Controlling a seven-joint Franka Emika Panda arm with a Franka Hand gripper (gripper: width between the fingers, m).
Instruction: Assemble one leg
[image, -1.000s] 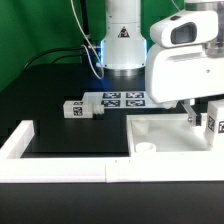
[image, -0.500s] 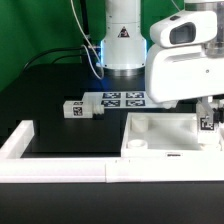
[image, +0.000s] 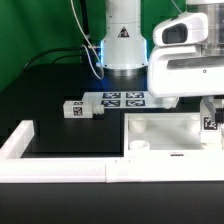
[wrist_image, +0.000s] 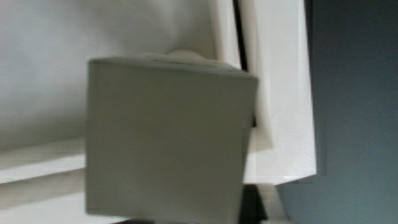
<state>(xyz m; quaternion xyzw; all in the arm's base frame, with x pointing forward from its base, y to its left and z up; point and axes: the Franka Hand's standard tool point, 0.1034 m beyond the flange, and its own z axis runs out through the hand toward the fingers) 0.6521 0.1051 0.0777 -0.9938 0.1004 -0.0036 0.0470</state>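
In the exterior view my gripper is at the right edge, shut on a white leg with a black-and-white tag. It holds the leg upright over the far right corner of the large flat white panel. I cannot tell whether the leg touches the panel. In the wrist view the leg fills the middle, with the panel's raised rim right beside it. The fingers are mostly hidden behind the leg there.
One more tagged leg lies on the black table at the exterior view's left, next to the marker board. A white wall runs along the table's front edge. The robot base stands behind.
The gripper has turned slightly with the leg in it. The panel has shifted slightly; the loose leg has not moved.
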